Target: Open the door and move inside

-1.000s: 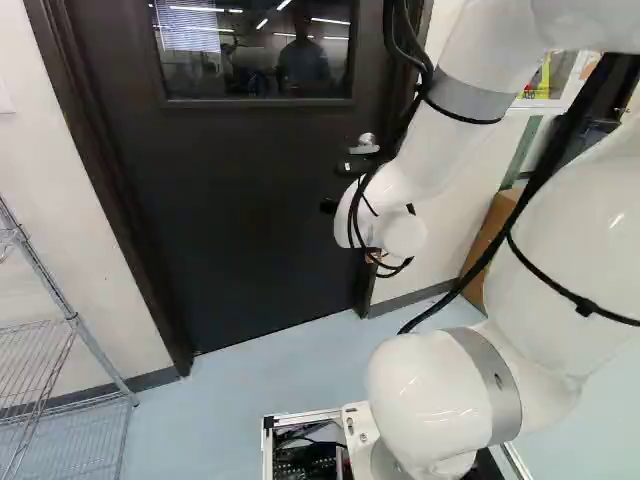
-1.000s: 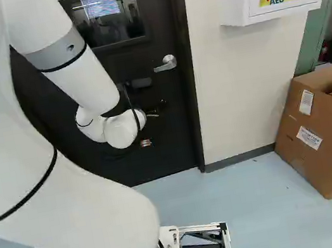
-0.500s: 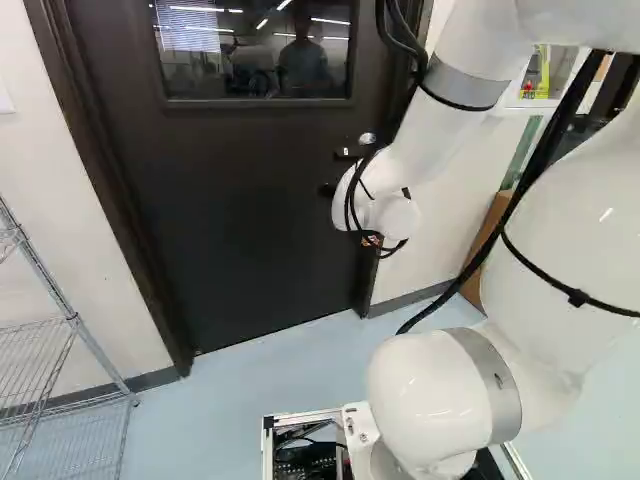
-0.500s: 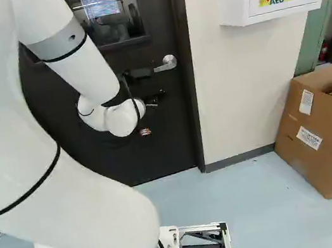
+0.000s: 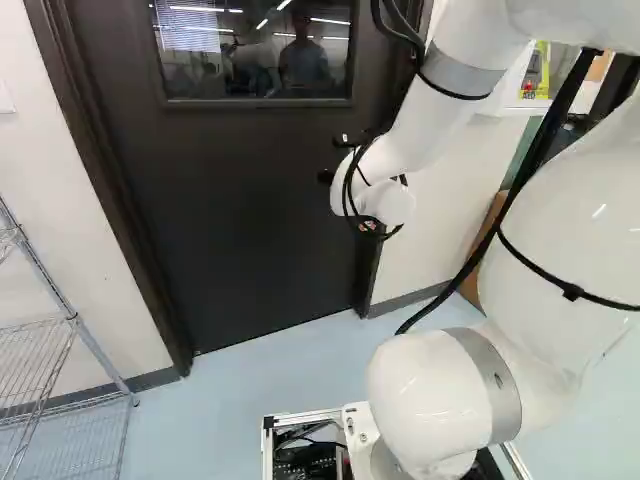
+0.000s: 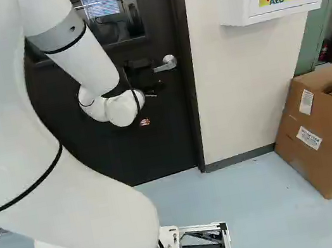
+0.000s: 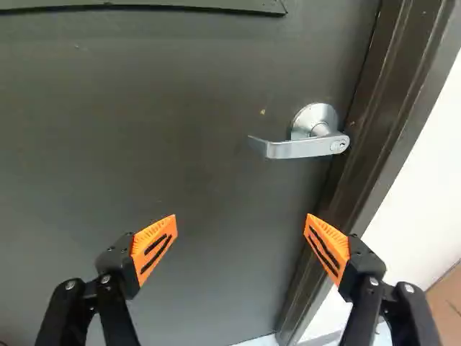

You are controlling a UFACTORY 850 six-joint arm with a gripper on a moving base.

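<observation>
In the left base view, you have the dark door (image 5: 230,220) standing shut in its frame (image 5: 125,220), with a window (image 5: 253,50) in its upper part. Your arm (image 5: 430,130) rises right of the middle and reaches over toward the door's right edge. There your gripper (image 5: 331,158) sits in front of the door, below the window's lower right corner; the arm hides the handle from you here. At the left of this view a wire rack (image 5: 50,340) stands by the wall (image 5: 40,160), left of the door frame.

In the right base view, you can see the lever handle (image 6: 166,63) near the door's right edge, with the black gripper parts just to its left and slightly lower. Right of the frame, a white cabinet (image 6: 243,13) hangs on the wall, and an opened cardboard box (image 6: 310,137) sits on the pale blue floor (image 6: 249,193) near the wall's foot.

In the wrist view, your gripper (image 7: 241,220) is spread wide, its orange pads (image 7: 154,246) well apart and nothing between them. The handle lies ahead of the fingers, nearer the one on the frame's side, its lever pointing away from the frame.
</observation>
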